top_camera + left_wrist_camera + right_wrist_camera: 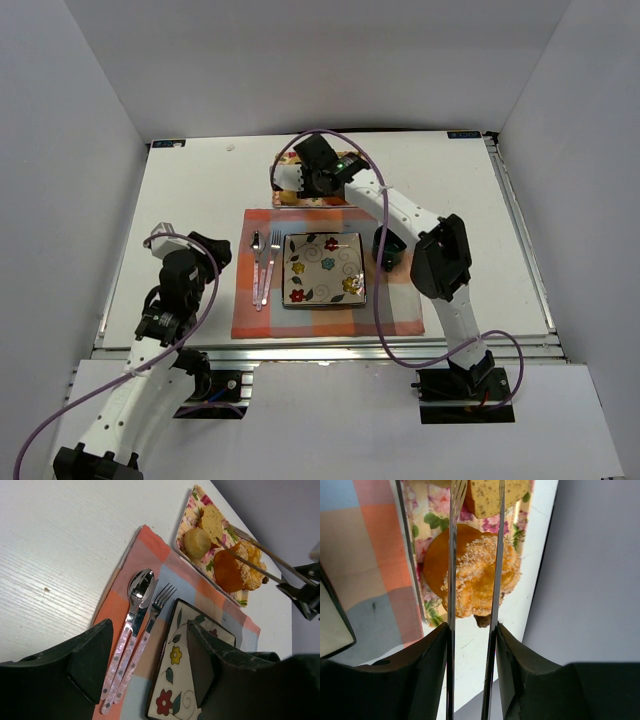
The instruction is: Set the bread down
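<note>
Bread (472, 577), golden-orange with a crumbly pale top, sits beneath tongs (452, 580) that the right hand (471, 637) clamps; left hand (147, 647) apart

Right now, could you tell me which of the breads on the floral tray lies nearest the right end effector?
The golden-orange, crumb-topped bread at the end of the tray; the small round bun and speckled slice lie farther along.

Bread (239, 571) on tray (196, 504) behind plate (172, 655); cutlery (131, 630) left of plate.
</note>
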`<action>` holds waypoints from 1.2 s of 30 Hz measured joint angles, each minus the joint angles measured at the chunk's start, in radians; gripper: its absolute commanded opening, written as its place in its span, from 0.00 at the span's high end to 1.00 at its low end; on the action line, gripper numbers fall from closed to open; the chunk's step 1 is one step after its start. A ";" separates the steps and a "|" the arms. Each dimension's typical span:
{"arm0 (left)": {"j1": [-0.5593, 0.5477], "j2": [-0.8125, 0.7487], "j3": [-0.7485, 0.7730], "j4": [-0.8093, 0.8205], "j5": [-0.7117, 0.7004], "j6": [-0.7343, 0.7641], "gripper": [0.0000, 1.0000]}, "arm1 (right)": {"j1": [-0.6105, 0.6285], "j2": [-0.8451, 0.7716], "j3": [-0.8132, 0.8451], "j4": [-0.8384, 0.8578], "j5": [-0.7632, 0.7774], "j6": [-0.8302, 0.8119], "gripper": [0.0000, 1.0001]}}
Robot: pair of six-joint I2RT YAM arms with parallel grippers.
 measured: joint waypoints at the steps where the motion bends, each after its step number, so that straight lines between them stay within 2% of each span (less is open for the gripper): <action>1: 0.000 -0.005 0.000 0.000 0.000 0.000 0.30 | 0.002 0.011 0.008 -0.005 0.003 0.002 0.54; 9: 0.000 -0.041 -0.017 -0.002 0.000 -0.008 0.30 | 0.003 0.065 0.016 -0.024 0.041 0.018 0.55; 36: 0.000 -0.047 -0.043 0.000 0.001 -0.023 0.30 | 0.000 0.027 -0.012 -0.044 0.046 0.048 0.55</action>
